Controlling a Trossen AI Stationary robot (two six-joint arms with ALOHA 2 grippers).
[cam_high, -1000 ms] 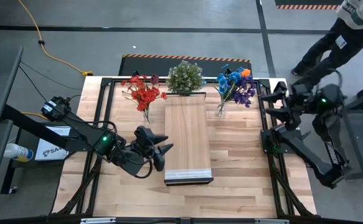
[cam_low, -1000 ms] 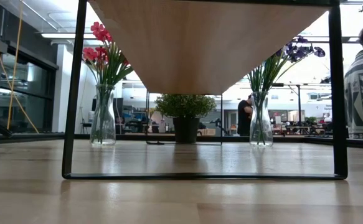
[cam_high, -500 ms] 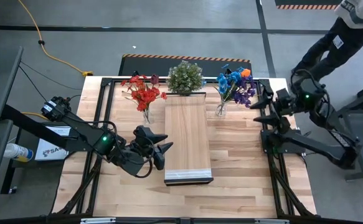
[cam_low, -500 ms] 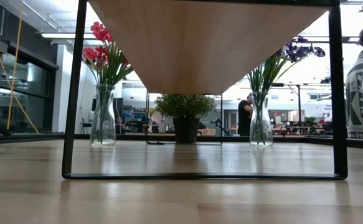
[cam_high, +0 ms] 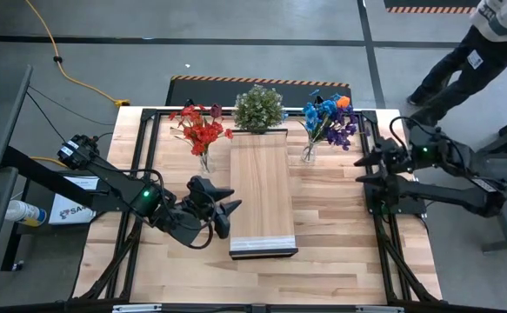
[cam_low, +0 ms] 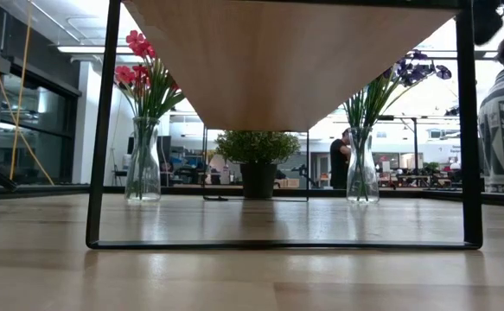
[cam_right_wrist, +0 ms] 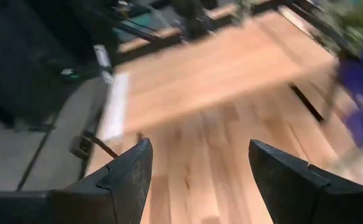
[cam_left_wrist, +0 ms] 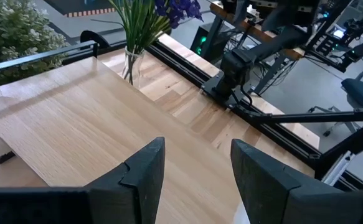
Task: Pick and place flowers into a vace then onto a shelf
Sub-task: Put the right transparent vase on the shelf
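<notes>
Red flowers [cam_high: 203,130] stand with their stems in a glass vase [cam_low: 143,160] on the table, left of the shelf's far end. Blue, purple and orange flowers [cam_high: 327,117] stand in a second glass vase [cam_low: 361,168] on its right. The shelf [cam_high: 261,193], a raised light-wood plank on a black frame, runs down the table's middle. My left gripper [cam_high: 227,213] hovers open at the shelf's near left side, above the table. My right gripper [cam_high: 363,167] hangs open over the table's right edge, pointing toward the shelf, right of the blue flowers' vase.
A bushy green potted plant [cam_high: 259,107] stands at the shelf's far end. A person [cam_high: 462,52] is beyond the far right corner. Black frame rails [cam_high: 376,217] border the table. Bare slatted wood lies near the front edge and right of the shelf.
My right arm has sunk over the table's right edge, turning its gripper toward the shelf. Its fingers stay open. The flowers, vases and shelf have kept still.
</notes>
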